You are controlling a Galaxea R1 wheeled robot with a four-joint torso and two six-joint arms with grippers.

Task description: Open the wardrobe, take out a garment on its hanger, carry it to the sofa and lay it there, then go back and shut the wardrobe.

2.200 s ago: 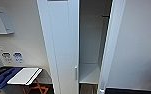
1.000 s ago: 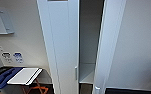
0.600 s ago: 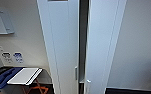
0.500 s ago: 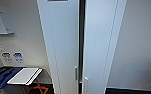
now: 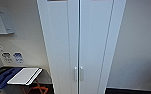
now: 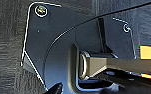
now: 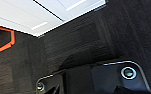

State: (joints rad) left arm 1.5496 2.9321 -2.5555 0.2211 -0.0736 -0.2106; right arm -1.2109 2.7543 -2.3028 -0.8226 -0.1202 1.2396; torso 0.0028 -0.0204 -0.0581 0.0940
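Neither hand's grip can be told from the wrist views, where dark robot hardware hangs over dark ribbed carpet; the right wrist view also catches the white foot of the wardrobe at the carpet's edge. In the head view the wardrobe stands straight ahead against a pale wall, both panelled doors shut flush, the two small silver handles side by side at the centre seam. To the left sit a white folding tabletop and wall signs. Judging by its build, each door is a light, stiff panel that swings easily on hinges; the slim vertical handles look like the natural place to take hold, though smooth and narrow. A second ago the right-hand door stood ajar with the dark interior showing; now the gap is gone.
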